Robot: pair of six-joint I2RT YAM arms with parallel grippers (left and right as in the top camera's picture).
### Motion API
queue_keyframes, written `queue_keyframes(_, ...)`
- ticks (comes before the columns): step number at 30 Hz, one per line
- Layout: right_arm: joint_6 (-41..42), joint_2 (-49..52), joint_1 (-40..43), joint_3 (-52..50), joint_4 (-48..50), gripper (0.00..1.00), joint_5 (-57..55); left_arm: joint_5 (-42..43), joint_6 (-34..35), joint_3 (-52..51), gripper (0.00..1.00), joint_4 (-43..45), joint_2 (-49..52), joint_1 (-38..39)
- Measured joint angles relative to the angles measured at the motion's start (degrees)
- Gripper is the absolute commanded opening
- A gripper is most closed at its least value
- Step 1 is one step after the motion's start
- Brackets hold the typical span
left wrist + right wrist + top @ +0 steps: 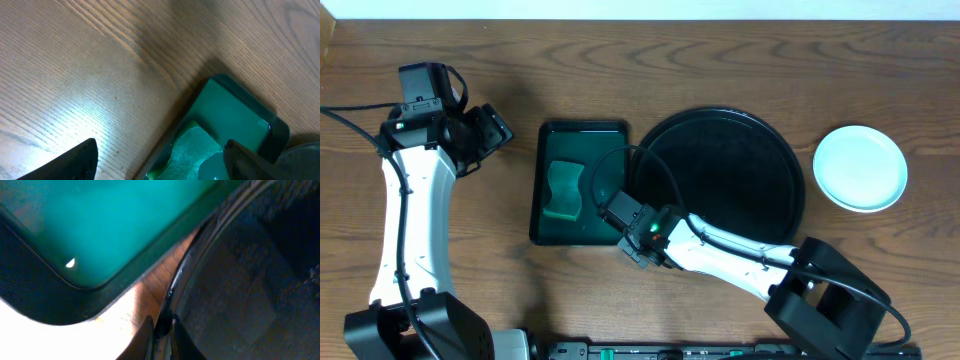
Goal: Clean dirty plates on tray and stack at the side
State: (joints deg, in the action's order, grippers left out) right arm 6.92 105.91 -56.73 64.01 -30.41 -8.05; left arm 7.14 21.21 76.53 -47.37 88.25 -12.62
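Black rim of the tray (740, 170) sits nipped in the closed right gripper (161, 332), just beside the green tray (605, 160).

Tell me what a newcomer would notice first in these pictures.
The big glossy black tray sits in the middle with no plates showing on it, and the right end effector is pinched shut on its left rim. A white plate rests off to its right. A green tray holding a sponge lies to its left.
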Motion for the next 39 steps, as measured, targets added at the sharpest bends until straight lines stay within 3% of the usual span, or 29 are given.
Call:
queue_keyframes(6, -1.92, -0.20, -0.04, 0.02, 0.28, 0.04, 0.04, 0.00, 0.00, 0.00, 0.81, 0.00, 0.00, 0.00)
queue_keyframes(10, -2.51, -0.20, -0.07, 0.02, 0.09, 0.25, 0.33, 0.00, 0.00, 0.00, 0.80, 0.00, 0.00, 0.00)
queue_keyframes(16, -3.08, -0.48, -0.04, 0.74, -2.01, 0.31, 3.02, 0.00, 0.00, 0.00, 0.81, 0.00, 0.00, 0.00)
queue_keyframes(21, -2.14, -6.16, 2.12, 1.70, -3.04, 0.36, 3.98, 0.00, 0.00, 0.00, 0.80, 0.00, 0.00, 0.00)
queue_keyframes(25, -0.20, -13.55, 8.39, 2.58, -4.94, 0.43, 3.87, 0.00, 0.00, 0.00, 0.81, 0.00, 0.00, 0.00)
queue_keyframes(33, 3.34, -20.06, 25.99, 2.80, -10.10, 0.79, 3.72, 0.00, 0.00, 0.00, 0.81, 0.00, 0.00, 0.00)
queue_keyframes(35, 3.91, -20.46, 30.73, 2.80, -11.04, 0.99, 3.76, 0.00, 0.00, 0.00, 0.81, 0.00, 0.00, 0.00)
queue_keyframes(39, 4.63, -20.55, 37.13, 2.80, -13.40, 0.99, 3.65, 0.00, 0.00, 0.00, 0.81, 0.00, 0.00, 0.00)
